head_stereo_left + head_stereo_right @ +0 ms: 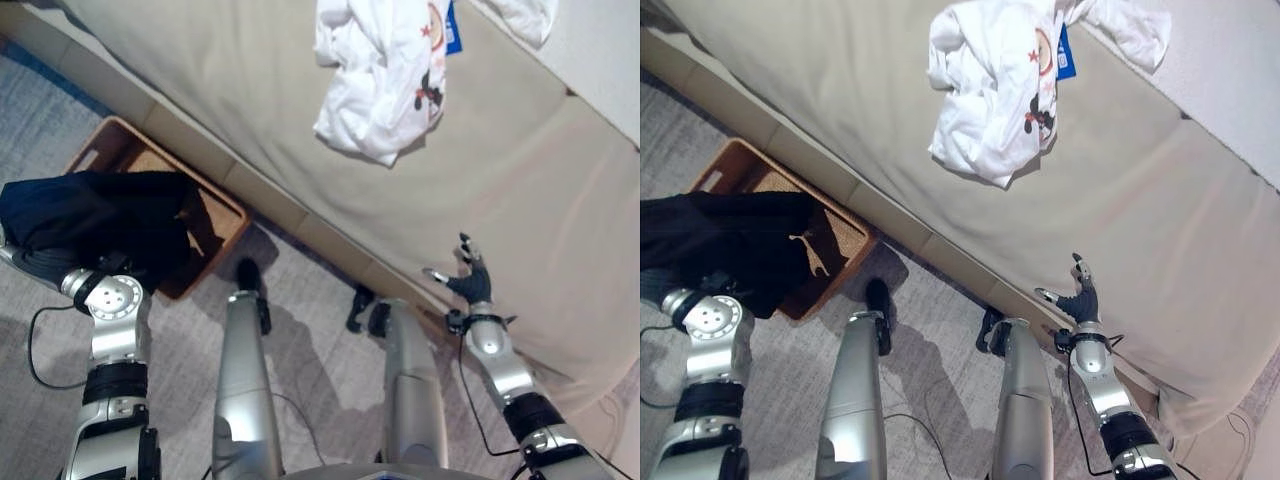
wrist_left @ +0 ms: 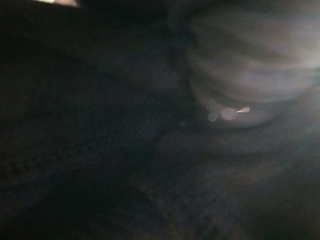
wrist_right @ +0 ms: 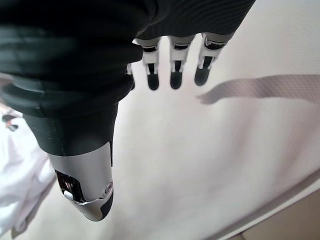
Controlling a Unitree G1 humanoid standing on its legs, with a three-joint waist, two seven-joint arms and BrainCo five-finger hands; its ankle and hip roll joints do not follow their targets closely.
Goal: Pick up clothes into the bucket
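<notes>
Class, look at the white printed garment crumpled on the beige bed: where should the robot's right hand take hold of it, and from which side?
Probably the bunched lower fold of the white garment, nearest the open right hand. Approach from above, across the bed: the cloth lies in a raised heap, so fingers can pinch a ridge.

We see a wide beige sofa cushion [image 1: 250, 120] running across the scene above a grey carpeted floor [image 1: 320, 350].
</notes>
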